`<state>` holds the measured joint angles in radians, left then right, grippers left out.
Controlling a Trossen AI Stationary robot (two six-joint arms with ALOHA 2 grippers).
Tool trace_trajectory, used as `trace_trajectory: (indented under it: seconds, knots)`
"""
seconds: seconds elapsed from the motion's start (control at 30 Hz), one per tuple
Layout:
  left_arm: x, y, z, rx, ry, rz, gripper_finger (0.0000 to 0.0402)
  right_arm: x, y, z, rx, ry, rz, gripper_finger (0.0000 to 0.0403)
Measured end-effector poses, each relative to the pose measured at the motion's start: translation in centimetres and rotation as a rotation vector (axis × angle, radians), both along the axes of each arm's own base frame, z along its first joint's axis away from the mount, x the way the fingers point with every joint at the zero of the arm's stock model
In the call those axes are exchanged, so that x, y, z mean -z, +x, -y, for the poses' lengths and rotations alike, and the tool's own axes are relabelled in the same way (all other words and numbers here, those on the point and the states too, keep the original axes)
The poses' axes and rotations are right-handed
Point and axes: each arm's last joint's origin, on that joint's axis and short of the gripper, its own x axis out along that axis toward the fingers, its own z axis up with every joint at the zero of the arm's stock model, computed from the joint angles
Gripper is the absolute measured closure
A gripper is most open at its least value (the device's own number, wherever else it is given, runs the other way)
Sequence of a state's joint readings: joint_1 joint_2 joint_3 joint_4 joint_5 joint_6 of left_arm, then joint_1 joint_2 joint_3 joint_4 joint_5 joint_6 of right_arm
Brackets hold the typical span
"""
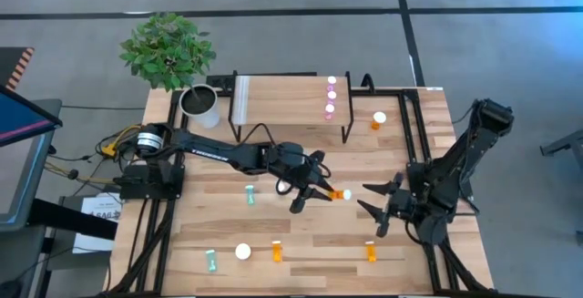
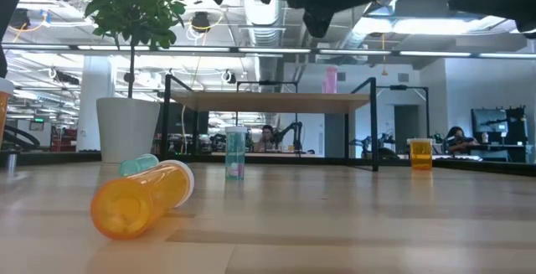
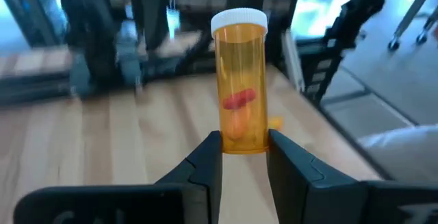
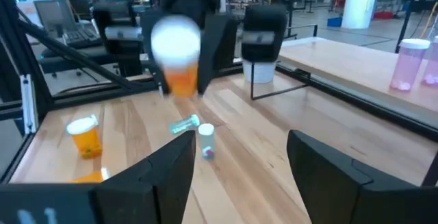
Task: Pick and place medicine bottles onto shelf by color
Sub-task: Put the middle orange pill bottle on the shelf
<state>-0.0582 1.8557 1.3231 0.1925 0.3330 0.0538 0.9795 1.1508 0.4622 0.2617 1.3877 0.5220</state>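
Wooden table (image 1: 301, 243) fills the high view, shelf (image 1: 287, 105) at its far side: light-wood board on thin black legs, white strip (image 1: 241, 100) on the edge nearest the white plant pot (image 1: 199, 105). Three pink bottles (image 1: 331, 95) stand in a row on the shelf's other end, white caps up; low view shows only one pink bottle (image 2: 330, 79) on top.

Left gripper (image 1: 320, 191) is mid-table, raised, fingers closed narrow on the orange bottle (image 1: 338, 194). High view has that bottle's long axis about level, cap toward the right arm. Left wrist view shows what others don't: translucent orange body (image 3: 243, 107), white cap, a red pill inside, pinched at its base between the fingers (image 3: 205, 166). Right wrist view sees it cap-first, blurred (image 4: 176, 53).

Right gripper (image 1: 379, 203) sits near the table's right side, jaws spread wide, holding nothing.

Loose on the table:
- orange bottle by the shelf (image 1: 378, 118), upright
- two orange at the near edge (image 1: 277, 251) (image 1: 371, 251), one wide white cap (image 1: 243, 251)
- teal bottles (image 1: 250, 195) (image 1: 210, 261); whether lying, high view can't tell

Low view shows an orange bottle on its side (image 2: 142, 199), base toward camera, and a teal one upright (image 2: 235, 152)
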Motion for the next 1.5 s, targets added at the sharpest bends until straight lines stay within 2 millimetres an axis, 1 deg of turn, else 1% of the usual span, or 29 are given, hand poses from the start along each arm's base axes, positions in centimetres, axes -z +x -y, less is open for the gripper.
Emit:
trace_trajectory:
  seconds: [0.17,0.23,0.33,0.5,0.6,0.67,0.77,0.83,0.9,1.03,1.1,1.2,1.33,1.5]
  knots:
    - [0.2,-0.3,0.0,0.023,-0.026,0.083,0.0331,0.2,1.4,-0.1,-0.055,0.035,-0.017,0.0148]
    - [-0.1,-0.3,0.0,0.024,-0.029,0.137,0.0331,0.2,2.2,0.0,-0.085,0.032,-0.022,0.0148]
    - [-0.7,-0.6,-0.1,0.036,-0.033,0.168,0.0331,-0.1,3.4,-0.1,-0.139,0.014,-0.003,0.0148]
    - [-1.4,-0.9,0.1,0.097,-0.04,0.195,0.0331,-0.7,5.3,0.0,-0.191,-0.055,0.076,0.0148]
    - [-1.8,-1.2,0.1,0.123,-0.048,0.192,0.0331,-1.2,6.0,0.0,-0.213,-0.105,0.14,0.0148]
    - [-2.4,-1.5,0.2,0.13,-0.048,0.199,0.0331,-1.1,6.3,0.1,-0.208,-0.145,0.153,0.0148]
    - [-3.6,-2.2,0.3,0.136,-0.026,0.221,0.0331,-1.0,6.8,0.4,-0.194,-0.154,0.165,0.0148]
    - [-3.8,-3.1,0.2,0.13,-0.012,0.242,0.0331,-0.7,7.2,0.7,-0.18,-0.154,0.153,0.0148]
    - [-3.6,-4.1,0.1,0.094,-0.004,0.273,0.0331,-0.6,7.4,0.9,-0.17,-0.149,0.152,0.0148]
    - [-2.8,-6.8,-0.4,-0.011,-0.027,0.347,0.0331,-0.6,7.9,1.5,-0.194,-0.145,0.179,0.0148]
    - [-2.2,-8.2,-0.6,-0.052,-0.052,0.379,0.0331,-0.8,8.4,2.1,-0.203,-0.141,0.195,0.0148]
    - [-1.5,-9.5,-0.7,-0.085,-0.089,0.434,0.0331,-1.2,9.3,2.9,-0.226,-0.144,0.223,0.0148]
    - [-0.3,-10.4,-0.7,-0.09,-0.123,0.44,0.0331,-2.2,10.7,4.1,-0.293,-0.158,0.278,0.0148]
    - [0.4,-10.7,-0.7,-0.094,-0.13,0.414,0.0331,-3.2,12.0,5.6,-0.289,-0.146,0.313,0.0148]
